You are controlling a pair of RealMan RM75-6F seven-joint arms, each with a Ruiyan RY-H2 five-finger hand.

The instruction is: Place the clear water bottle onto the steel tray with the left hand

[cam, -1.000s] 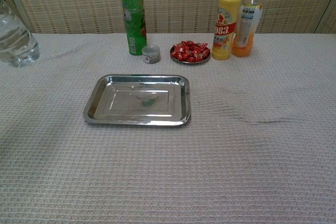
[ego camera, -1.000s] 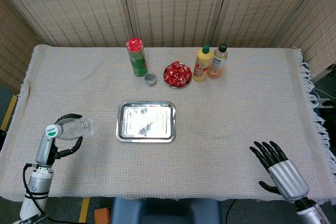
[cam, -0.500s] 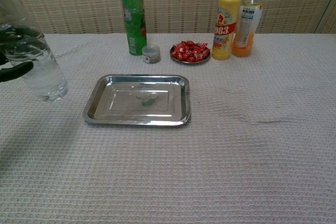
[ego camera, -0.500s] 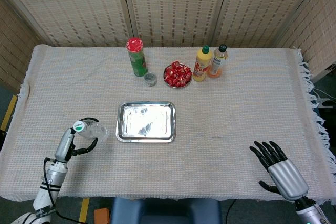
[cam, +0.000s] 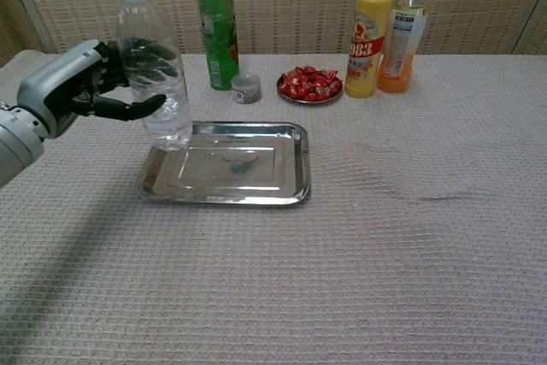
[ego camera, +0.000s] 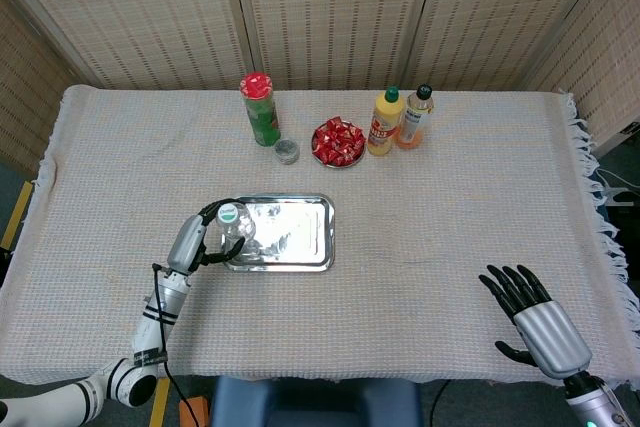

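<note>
Behind steel tray (cam: 224, 166): green can (cam: 219, 34), candy dish (cam: 309, 85).

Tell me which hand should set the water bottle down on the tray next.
Left. The left hand already holds the clear water bottle upright over the steel tray's left edge. The right hand rests open at the table's near right corner, far from both.

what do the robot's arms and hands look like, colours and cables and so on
Both hands have a silver-grey metallic back shell and black fingers: the left hand and the right hand. The left forearm is silver-white with dark ring bands, and a thin black cable runs alongside it. Only a short grey wrist stub shows behind the right hand.
</note>
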